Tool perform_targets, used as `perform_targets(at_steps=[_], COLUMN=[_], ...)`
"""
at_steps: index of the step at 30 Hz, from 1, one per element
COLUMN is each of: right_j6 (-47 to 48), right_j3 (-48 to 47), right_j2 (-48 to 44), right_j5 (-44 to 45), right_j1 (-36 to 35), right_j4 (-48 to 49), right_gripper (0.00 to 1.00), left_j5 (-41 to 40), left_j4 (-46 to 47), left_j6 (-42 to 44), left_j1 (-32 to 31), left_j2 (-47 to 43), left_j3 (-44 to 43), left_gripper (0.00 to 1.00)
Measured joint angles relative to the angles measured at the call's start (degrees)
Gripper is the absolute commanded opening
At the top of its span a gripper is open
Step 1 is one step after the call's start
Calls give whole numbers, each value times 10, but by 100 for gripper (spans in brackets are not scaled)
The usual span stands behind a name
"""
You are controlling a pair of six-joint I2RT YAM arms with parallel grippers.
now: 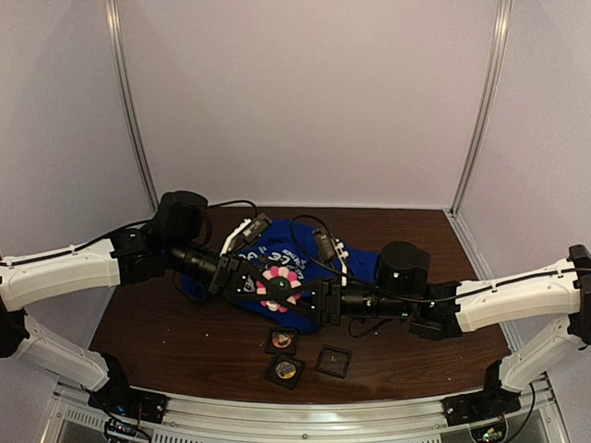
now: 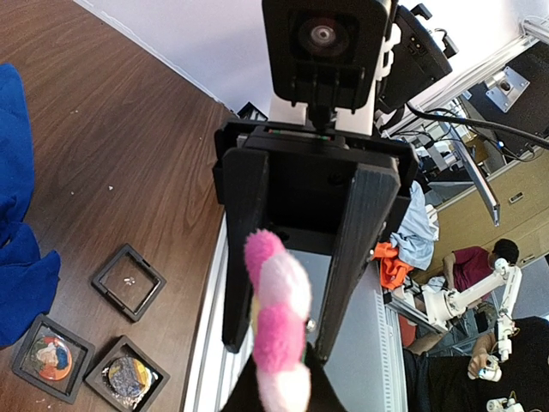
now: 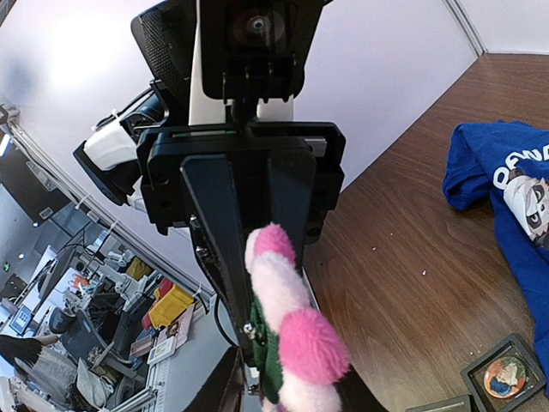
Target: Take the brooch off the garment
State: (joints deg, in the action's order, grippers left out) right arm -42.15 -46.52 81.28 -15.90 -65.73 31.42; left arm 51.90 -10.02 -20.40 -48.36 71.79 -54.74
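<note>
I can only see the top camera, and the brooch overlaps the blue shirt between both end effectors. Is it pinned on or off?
Observer: Off. The left wrist view shows the brooch raised, the T-shirt lying apart on the table.
Operator: Who has it?
Observer: The left end effector, shut on its edge; the right end effector has its fingers apart beside it.
Operator: Anything behind it?
Observer: A green backing, in the right wrist view.

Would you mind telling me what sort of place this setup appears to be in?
Probably a robotics lab. The wooden table sits inside a white-panelled booth with aluminium posts; beyond it, the left wrist view shows another white robot arm and a seated person.
</note>
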Motion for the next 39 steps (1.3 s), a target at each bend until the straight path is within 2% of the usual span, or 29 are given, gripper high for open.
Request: perform_targets(at_steps=[39], right_j6=[-47], right_j3=[-49], right_j2=[24], right_j5=[-69], right_j1=[31], right_j4=[-79], right_gripper=[26], left_j5=[-21], left_j4=[-14], left_j6=[5], left_j1=[8], left_j2=[2], left_j3=[4], left_gripper=[0])
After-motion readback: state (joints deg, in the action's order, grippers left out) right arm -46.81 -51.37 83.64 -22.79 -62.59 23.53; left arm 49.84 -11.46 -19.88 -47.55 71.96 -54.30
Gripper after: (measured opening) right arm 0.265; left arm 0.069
